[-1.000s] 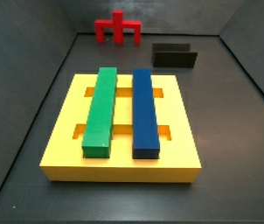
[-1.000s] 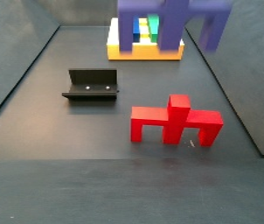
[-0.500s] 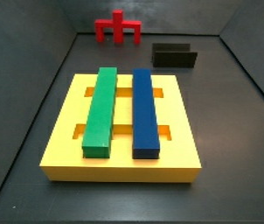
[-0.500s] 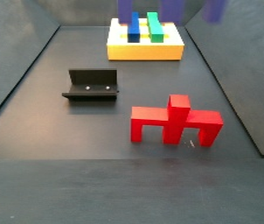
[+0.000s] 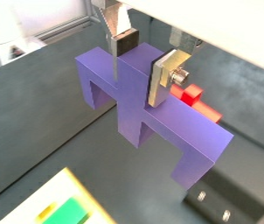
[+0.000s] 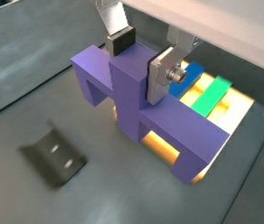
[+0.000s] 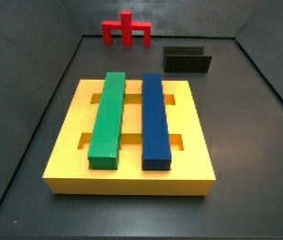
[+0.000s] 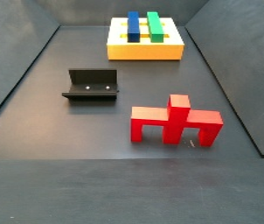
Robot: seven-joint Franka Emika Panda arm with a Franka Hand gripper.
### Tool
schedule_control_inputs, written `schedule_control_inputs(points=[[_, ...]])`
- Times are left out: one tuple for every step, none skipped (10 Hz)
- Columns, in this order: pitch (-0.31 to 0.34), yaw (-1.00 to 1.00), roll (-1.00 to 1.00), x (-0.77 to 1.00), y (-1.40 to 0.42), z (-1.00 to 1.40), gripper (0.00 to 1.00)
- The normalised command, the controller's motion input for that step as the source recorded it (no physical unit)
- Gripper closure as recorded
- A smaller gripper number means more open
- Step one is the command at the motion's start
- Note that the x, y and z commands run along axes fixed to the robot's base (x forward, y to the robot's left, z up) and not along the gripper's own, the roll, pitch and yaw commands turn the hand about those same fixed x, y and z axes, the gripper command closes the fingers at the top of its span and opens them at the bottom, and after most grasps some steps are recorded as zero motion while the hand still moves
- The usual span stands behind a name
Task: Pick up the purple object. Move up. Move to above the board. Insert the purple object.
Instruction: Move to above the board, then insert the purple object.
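The purple object (image 5: 170, 131) (image 6: 176, 131) hangs in the air in both wrist views, its crossbar level and its legs pointing down. My gripper (image 5: 142, 63) (image 6: 142, 61) is shut on its central upright stem, one finger pad on each side. Below and beyond it lies the yellow board (image 6: 242, 105) (image 5: 47, 197). Both side views show the board (image 7: 131, 178) (image 8: 144, 52) with a green bar (image 7: 108, 117) and a blue bar (image 7: 156, 120) on it. Neither side view shows the gripper or the purple object.
A red bridge-shaped piece (image 7: 127, 30) (image 8: 176, 122) (image 5: 198, 98) stands on the dark floor away from the board. The fixture (image 7: 188, 60) (image 8: 91, 85) (image 6: 55, 153) sits between them, off to one side. Dark walls enclose the floor.
In a side view the purple object hung over the board at the top edge, then rose and has left that view. Board, bars, red piece and fixture have not moved.
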Motion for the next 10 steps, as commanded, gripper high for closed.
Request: schedule_control_inputs(points=[[0.098,-0.01,-0.01,0.1,-1.4,0.18,1.0],[0.11,0.0,-0.01,0.12,-1.4,0.19,1.0],[0.151,0.0,0.01,0.17,-1.4,0.2,1.0],[0.168,0.01,0.01,0.16,-0.93,0.14,1.0],[0.165,0.01,0.01,0.13,-0.54,0.09,1.0],[0.121,0.01,0.02,0.09,-0.27,0.05,1.0],[0.092,0.01,0.03,0.05,-0.19,0.05,1.0],[0.019,0.0,0.0,0.0,0.0,0.0,1.0],[0.0,0.0,0.03,0.0,-0.13,0.0,1.0],[0.036,0.0,0.02,0.09,-0.03,0.0,1.0]])
